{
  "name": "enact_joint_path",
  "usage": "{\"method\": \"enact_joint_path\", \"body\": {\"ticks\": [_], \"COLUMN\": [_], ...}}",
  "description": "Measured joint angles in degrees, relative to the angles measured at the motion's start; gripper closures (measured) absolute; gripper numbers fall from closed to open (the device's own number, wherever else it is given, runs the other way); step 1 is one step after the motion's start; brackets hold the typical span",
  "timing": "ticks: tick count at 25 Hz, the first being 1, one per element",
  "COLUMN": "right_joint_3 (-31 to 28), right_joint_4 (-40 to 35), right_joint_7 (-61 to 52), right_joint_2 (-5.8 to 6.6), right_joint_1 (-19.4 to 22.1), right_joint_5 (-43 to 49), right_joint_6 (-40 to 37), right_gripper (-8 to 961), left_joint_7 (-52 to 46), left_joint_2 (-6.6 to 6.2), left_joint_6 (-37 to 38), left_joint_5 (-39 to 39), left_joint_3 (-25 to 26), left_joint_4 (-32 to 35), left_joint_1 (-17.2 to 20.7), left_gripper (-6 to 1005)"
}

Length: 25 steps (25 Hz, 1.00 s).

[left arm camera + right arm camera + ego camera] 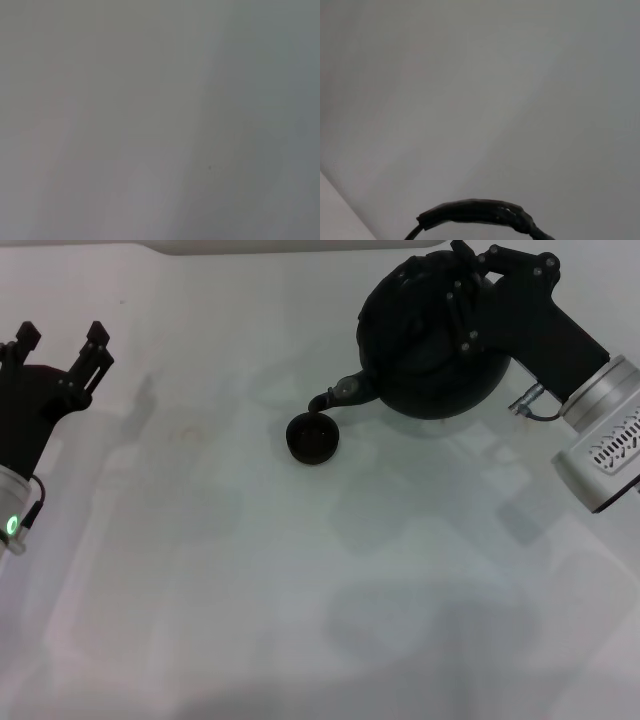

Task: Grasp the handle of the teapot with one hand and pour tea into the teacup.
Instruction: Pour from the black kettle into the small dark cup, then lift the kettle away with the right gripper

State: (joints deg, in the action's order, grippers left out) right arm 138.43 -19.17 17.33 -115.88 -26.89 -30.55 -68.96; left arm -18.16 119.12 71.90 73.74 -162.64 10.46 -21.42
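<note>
At the left edge of the head view the left gripper (pixel 62 350) hangs over the white worktop (pixel 200 570), fingers spread apart and empty. Near the upper middle sits the teacup (pixel 313 437), the teapot (pixel 425 345) tilted so its spout is just above the cup's rim. At upper right the right gripper (pixel 478 285) clamps the handle (pixel 477 212).

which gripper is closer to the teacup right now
The right. The right gripper is on the teapot, whose spout tips just over the teacup. The left gripper sits far off at the table's left edge, open and holding nothing.
</note>
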Motion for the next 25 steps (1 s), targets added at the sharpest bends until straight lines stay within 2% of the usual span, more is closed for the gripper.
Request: {"method": "enact_joint_path", "body": {"ticks": [25], "right_joint_3": [-0.53], "right_joint_4": [-0.26], "right_joint_7": [7.26], "right_joint_2": [-0.05], "right_joint_1": [0.00], "right_joint_5": [-0.11], "right_joint_6": [0.94], "right_gripper": [838], "left_joint_7": [0.06], "left_joint_2": [0.07], "left_joint_6": [-0.01], "left_joint_5": [0.28], "left_joint_3": [0.31], "left_joint_4": [0.06], "left_joint_1": [0.02], "left_gripper": [120]}}
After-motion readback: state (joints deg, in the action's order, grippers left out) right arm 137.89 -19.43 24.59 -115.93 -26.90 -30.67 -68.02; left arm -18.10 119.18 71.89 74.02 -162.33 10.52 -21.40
